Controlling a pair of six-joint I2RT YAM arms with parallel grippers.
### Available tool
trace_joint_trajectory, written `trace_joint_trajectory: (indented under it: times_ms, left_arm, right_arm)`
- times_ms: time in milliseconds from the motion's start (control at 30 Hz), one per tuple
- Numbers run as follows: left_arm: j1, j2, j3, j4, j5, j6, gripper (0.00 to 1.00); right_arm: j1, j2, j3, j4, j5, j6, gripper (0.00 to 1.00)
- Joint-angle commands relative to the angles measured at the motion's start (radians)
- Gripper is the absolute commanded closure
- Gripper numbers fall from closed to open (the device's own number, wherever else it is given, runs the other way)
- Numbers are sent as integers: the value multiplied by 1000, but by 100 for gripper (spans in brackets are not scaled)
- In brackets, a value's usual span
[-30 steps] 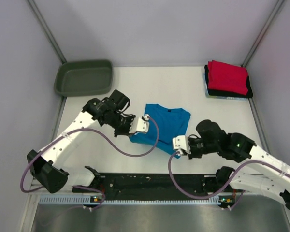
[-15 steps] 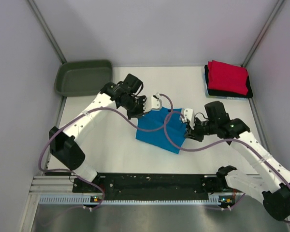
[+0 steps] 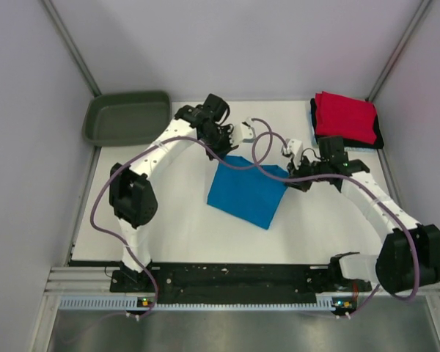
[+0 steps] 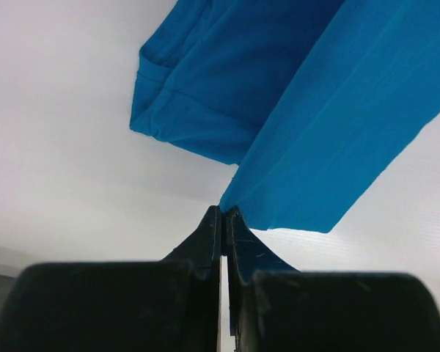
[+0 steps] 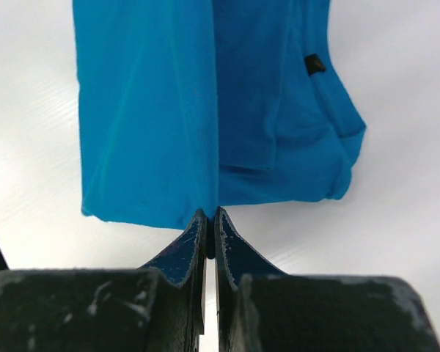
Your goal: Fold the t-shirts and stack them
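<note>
Your left jaws and right jaws each pinch a corner of the blue shirt (image 3: 248,192), which spreads out just in front of them over the table (image 3: 169,220). It looks soft, light and floppy, so corners are the best place to grab.

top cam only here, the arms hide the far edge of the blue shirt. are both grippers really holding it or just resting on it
Observer: The left wrist view shows the left gripper shut on an edge of the blue shirt, with the cloth pinched right at its tips.
Operator: and the right one
Observer: The right gripper is shut on the shirt too. Its wrist view shows the cloth running straight out from between its closed tips.
Operator: anything loose near the left grip
Observer: Yes, a sleeve with a stitched hem sticks out beside the layer the left one holds.
</note>
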Motion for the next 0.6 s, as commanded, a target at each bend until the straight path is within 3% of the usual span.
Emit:
trace_joint_trajectory:
  times_ms: [0, 567]
  left_arm:
    - [20, 63, 82, 49, -51, -27, 100]
    - [24, 235, 124, 242, -169, -127, 100]
  right_arm:
    - [-33, 89, 102, 50, 16, -36, 100]
    - [-68, 403, 255, 87, 146, -32, 100]
